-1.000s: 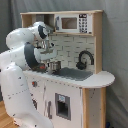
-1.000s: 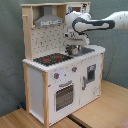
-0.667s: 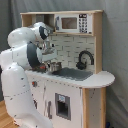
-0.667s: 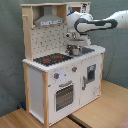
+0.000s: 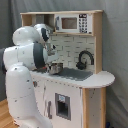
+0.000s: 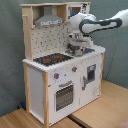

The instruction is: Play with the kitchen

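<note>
The toy kitchen (image 6: 35, 85) is white and light wood and shows in both exterior views. Its red-ringed black hob (image 6: 52, 59) lies under the grey hood (image 6: 49, 20), with the knobs (image 6: 65, 74) and the oven door (image 6: 63, 95) below. In the first exterior view the black tap (image 5: 85, 58) curves over the grey sink (image 5: 76, 74). A small metal pot (image 5: 55, 68) stands at the sink's near end. My gripper (image 6: 76, 45) hangs right over that pot (image 6: 75, 50), reaching in from the second exterior view's right. In the first exterior view my arm (image 5: 30, 52) hides most of the gripper.
A toy microwave (image 5: 73, 23) sits on the kitchen's top shelf. The dotted backboard (image 6: 49, 41) rises behind the hob. The kitchen stands on a wooden floor (image 6: 105, 107) in front of a grey curtain (image 5: 116, 45). My white arm (image 5: 22, 97) stands in front of the kitchen.
The gripper has sunk a little towards the pot by the sink. My arm's upper joints have shifted slightly; the kitchen has not changed.
</note>
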